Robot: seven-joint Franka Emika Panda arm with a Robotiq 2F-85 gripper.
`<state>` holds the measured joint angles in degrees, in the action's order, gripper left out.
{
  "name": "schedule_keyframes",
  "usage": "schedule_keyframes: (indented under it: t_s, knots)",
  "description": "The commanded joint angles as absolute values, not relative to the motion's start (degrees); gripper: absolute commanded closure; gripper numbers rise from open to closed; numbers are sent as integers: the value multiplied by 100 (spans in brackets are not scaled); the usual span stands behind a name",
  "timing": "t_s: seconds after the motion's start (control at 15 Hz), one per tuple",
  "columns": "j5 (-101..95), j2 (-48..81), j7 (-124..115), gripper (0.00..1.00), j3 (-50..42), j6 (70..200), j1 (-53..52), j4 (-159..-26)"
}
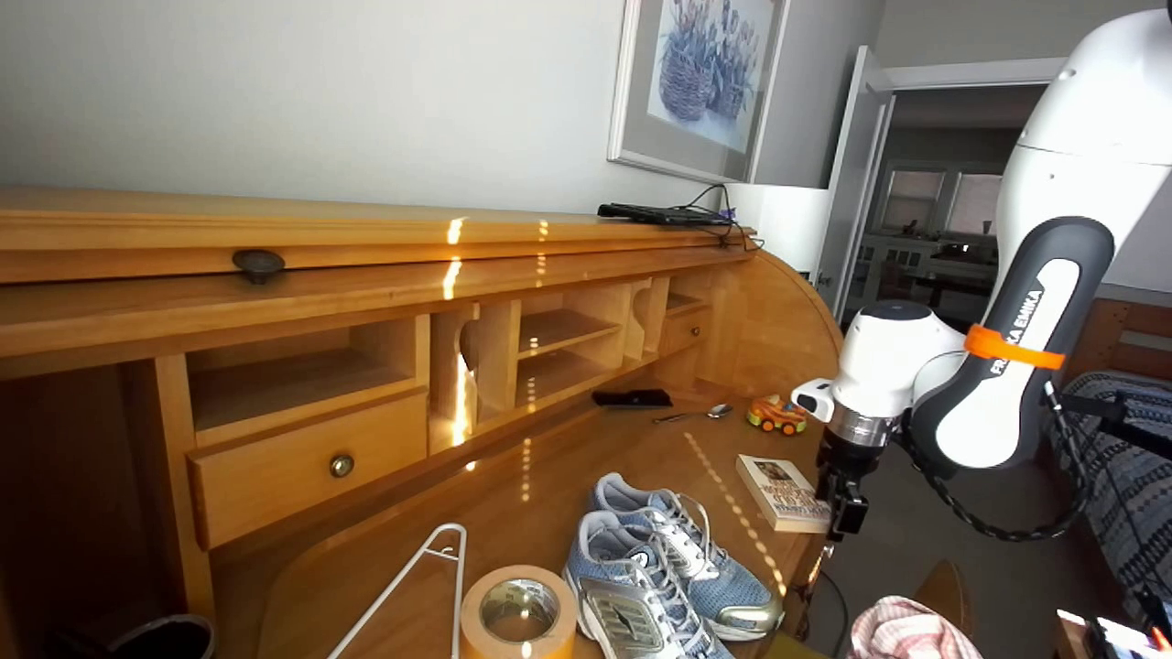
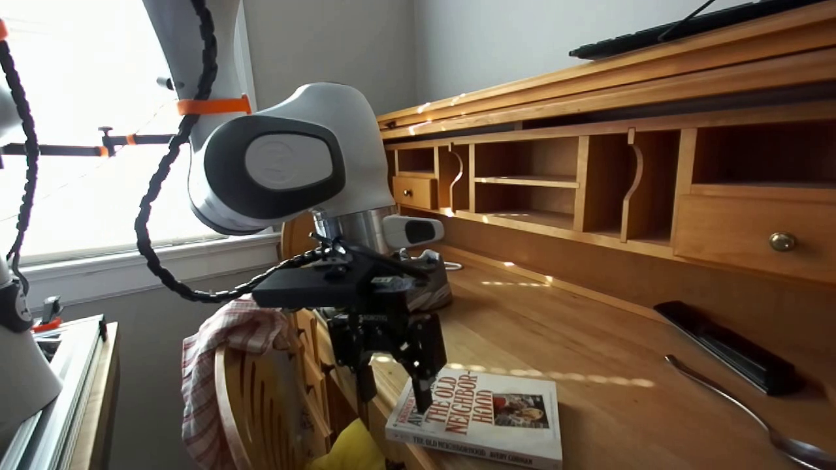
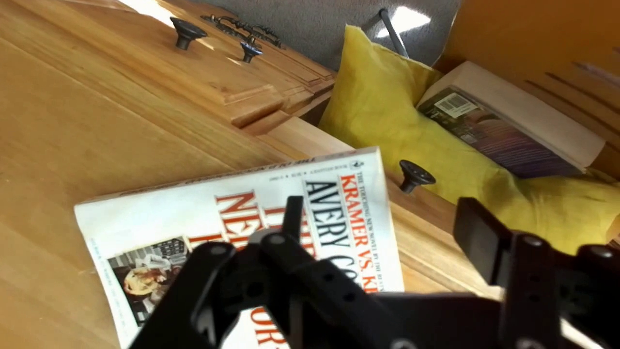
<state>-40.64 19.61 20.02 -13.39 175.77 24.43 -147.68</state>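
The wrist view shows the gripper (image 3: 385,232) with its fingers wide apart and a bare gap between them. The finger at left stands over the cover of a book (image 3: 256,206), which lies flat, face up, at the front edge of the desk (image 3: 43,194); the finger at right shows past that edge. Whether either one touches the book cannot be told. Beyond the edge, to the right, another book (image 3: 508,121) lies against a yellow cushion (image 3: 387,106). In an exterior view, a toy car (image 1: 776,416) and a spoon (image 1: 719,412) are on the book's far side, and shoes (image 1: 673,567) on its near side. Left of the shoes are a tape roll (image 1: 472,618) and a white hanger (image 1: 460,586).
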Motion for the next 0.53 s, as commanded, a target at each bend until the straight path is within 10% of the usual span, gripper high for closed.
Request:
schedule_keyframes:
  t_s: [0.0,0.47]
  knots:
    - [-4312,1778,1857,0,-1662,17110,2044,-14767]
    - [-5989,1879,478,0,-2995,17112,764,-14476]
